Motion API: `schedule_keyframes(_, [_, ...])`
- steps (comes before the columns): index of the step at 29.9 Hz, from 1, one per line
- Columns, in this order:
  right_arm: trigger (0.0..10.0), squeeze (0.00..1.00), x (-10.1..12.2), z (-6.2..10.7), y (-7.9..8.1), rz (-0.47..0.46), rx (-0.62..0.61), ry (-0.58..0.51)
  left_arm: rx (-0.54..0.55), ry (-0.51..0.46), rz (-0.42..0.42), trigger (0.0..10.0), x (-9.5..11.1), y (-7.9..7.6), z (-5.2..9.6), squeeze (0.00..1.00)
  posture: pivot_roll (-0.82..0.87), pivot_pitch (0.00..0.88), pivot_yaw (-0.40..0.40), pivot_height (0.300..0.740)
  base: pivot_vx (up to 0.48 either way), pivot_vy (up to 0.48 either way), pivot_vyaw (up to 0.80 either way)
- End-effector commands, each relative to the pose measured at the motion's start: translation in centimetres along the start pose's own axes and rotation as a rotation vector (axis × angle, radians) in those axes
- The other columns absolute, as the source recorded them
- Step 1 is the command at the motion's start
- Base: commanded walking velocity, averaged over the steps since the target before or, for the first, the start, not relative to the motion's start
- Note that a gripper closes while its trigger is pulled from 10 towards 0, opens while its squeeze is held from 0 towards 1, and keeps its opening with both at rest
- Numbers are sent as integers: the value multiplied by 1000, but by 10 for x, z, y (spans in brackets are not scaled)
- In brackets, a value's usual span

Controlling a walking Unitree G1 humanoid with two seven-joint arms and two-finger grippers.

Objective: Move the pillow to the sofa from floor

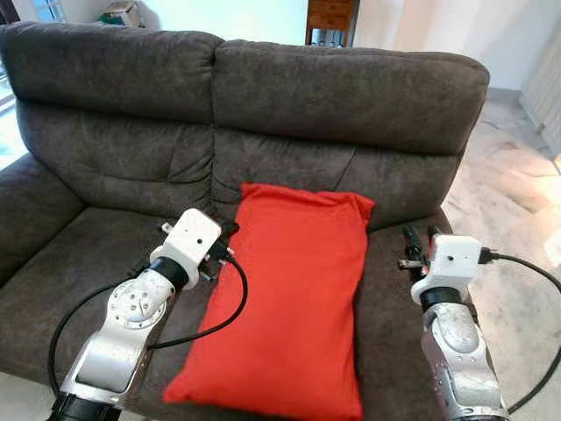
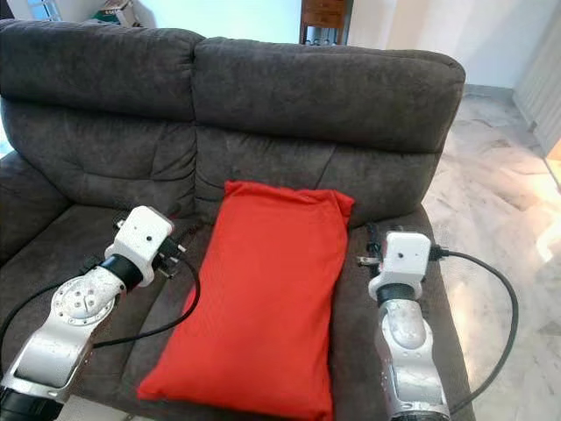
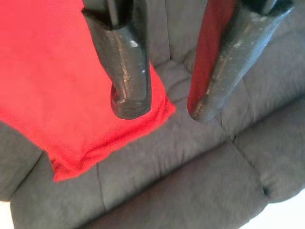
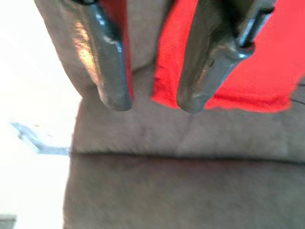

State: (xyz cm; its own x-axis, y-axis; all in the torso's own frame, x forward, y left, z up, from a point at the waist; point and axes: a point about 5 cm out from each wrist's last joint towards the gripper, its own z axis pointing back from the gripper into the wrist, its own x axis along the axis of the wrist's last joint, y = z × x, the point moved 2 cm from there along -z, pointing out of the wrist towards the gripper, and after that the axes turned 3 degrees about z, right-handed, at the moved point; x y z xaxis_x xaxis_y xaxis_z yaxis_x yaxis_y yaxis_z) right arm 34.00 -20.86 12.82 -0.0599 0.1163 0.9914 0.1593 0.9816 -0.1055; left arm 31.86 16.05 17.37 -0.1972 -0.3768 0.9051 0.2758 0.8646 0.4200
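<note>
Pillow: the red pillow lies flat on the seat of the dark grey sofa, to the right of the seam between the two seat cushions, its far end against the backrest and its near end at the seat's front edge.
Left gripper: the left gripper hangs just beside the pillow's left edge; the head views hide most of its fingers behind the white wrist housing.
Left wrist view: shows what the head views cannot, the two black fingers spread apart with nothing between them, above a corner of the pillow and the sofa cushions.
Right gripper: the right gripper sits near the pillow's right side, over the seat.
Right wrist view: blurred, but its fingers appear parted and empty, the pillow's edge behind them.
Surroundings: pale marble floor to the right; a wooden cabinet behind the sofa.
</note>
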Motion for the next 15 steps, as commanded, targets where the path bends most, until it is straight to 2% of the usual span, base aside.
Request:
schedule_keyframes(1, [10000, 0, -27, 7, -29, -9, -108, 98, 34, 150, -11, 10000, -43, 7, 17, 0, 63, 90, -3, 740, 0, 0, 0])
schedule_keyframes(2, [10000, 0, -34, 9, -35, -8, -125, 120, 37, 173, -6, 10000, -51, 7, 21, 0, 64, 88, -2, 740, 0, 0, 0])
schedule_keyframes(3, [10000, 0, -56, 19, -56, -3, -194, 196, 48, 260, -2, 10000, -76, 7, 34, 0, 64, 86, -1, 740, 0, 0, 0])
schedule_keyframes(6, [10000, 0, -85, 39, -86, 9, -294, 314, 60, 353, 32, 10000, -104, 3, 52, 0, 62, 78, 3, 740, 0, 0, 0])
schedule_keyframes(8, [10000, 0, -110, 61, -109, -15, -382, 416, 60, 441, 38, 10000, -125, -4, 68, 0, 58, 72, 5, 740, 0, 0, 0])
schedule_keyframes(9, [10000, 0, -127, 82, -127, -14, -455, 499, 78, 510, 69, 10000, -142, -9, 81, 0, 61, 68, 9, 740, 0, 0, 0])
schedule_keyframes(10, [10000, 0, -127, 82, -127, -14, -455, 499, 78, 510, 69, 10000, -142, -9, 81, 0, 61, 68, 9, 740, 0, 0, 0])
schedule_keyframes(11, [10000, 0, -143, 105, -140, -5, -504, 582, 105, 591, 101, 10000, -162, -13, 99, 0, 53, 60, 14, 740, 0, 0, 0])
schedule_keyframes(12, [10000, 0, -152, 120, -146, 18, -525, 629, 124, 641, 120, 10000, -174, -16, 111, 0, 44, 56, 18, 740, 0, 0, 0])
schedule_keyframes(13, [10000, 0, -152, 120, -146, 18, -525, 629, 124, 641, 120, 10000, -174, -16, 111, 0, 44, 56, 18, 740, 0, 0, 0])
schedule_keyframes(15, [10000, 0, -166, 143, -151, 62, -528, 711, 155, 720, 163, 10000, -192, -22, 131, 0, 40, 51, 25, 740, 0, 0, 0])
